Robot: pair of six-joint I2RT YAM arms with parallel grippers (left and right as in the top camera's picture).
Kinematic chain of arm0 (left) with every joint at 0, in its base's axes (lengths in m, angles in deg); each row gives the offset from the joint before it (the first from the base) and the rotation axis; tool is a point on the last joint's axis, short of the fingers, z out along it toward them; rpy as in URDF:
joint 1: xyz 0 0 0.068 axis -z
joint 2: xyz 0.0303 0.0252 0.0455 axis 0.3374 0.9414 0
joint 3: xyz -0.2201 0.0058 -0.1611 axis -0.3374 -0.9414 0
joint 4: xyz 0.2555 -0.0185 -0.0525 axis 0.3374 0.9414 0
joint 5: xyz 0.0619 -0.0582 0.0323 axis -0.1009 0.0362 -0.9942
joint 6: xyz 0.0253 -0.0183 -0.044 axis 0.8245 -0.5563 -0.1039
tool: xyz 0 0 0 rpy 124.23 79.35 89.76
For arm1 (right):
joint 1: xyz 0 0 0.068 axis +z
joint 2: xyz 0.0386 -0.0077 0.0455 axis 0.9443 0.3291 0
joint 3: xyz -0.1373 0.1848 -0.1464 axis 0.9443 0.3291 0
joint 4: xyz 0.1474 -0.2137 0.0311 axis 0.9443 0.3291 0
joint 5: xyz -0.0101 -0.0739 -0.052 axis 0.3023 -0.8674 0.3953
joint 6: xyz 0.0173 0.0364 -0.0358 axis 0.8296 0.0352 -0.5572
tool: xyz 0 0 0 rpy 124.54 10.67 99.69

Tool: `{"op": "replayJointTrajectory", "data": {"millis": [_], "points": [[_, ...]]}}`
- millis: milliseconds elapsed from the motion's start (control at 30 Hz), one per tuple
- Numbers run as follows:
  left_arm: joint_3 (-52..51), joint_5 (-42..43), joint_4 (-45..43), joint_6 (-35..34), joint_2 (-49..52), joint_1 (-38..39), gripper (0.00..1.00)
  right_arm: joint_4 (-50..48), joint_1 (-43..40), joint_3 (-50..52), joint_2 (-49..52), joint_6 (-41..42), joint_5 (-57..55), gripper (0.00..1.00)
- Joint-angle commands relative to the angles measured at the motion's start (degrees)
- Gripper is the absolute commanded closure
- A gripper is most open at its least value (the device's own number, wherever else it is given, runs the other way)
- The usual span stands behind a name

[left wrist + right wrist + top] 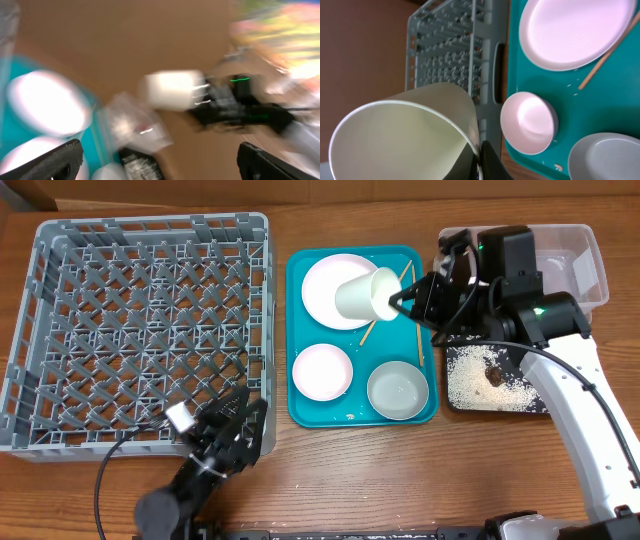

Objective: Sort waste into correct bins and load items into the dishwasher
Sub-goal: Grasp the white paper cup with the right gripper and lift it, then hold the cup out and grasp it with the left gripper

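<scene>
My right gripper [396, 298] is shut on the rim of the small white cup [358, 295], holding it on its side above the teal tray [300, 405]. In the right wrist view the cup [405, 135] fills the lower left, its rim pinched between the fingers. Under it lie a round plate [335, 285], a small pink bowl [322, 371], a pale bowl [398, 390] and two chopsticks [413, 332]. The grey dishwasher rack [140, 330] stands left. My left gripper [252, 416] is open and empty by the rack's front right corner. Its own view is motion-blurred.
A flat black tray [500, 402] at the right holds scattered rice and a brown food lump [494, 376]. Behind it stands a clear tub [580, 265], partly covered by my right arm. Bare wooden table [400, 480] runs along the front.
</scene>
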Motion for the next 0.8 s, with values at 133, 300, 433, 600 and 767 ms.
{"op": "replayJointTrajectory", "data": {"millis": [133,300,433,600,767], "points": [[1.01,11.61,-9.62,-20.83,-0.02,-0.31,0.00,-2.75,-0.44,3.54,-0.26,-3.41,9.64,0.96],[1.01,18.58,-6.91,-22.01,-0.02,-0.31,0.00,-3.74,-0.44,4.00,-0.26,-4.90,11.28,0.96],[1.75,18.56,-5.33,-19.30,0.63,-0.44,0.24,-4.26,-0.44,4.00,-0.26,-5.90,12.66,0.96],[9.29,21.16,9.27,-11.45,8.79,-1.44,0.00,-5.14,-0.44,4.00,-0.26,-5.92,12.72,0.96],[23.17,25.44,15.74,0.44,26.40,-1.53,0.00,-6.32,-0.42,4.00,-0.26,-5.90,14.43,0.96]]}}
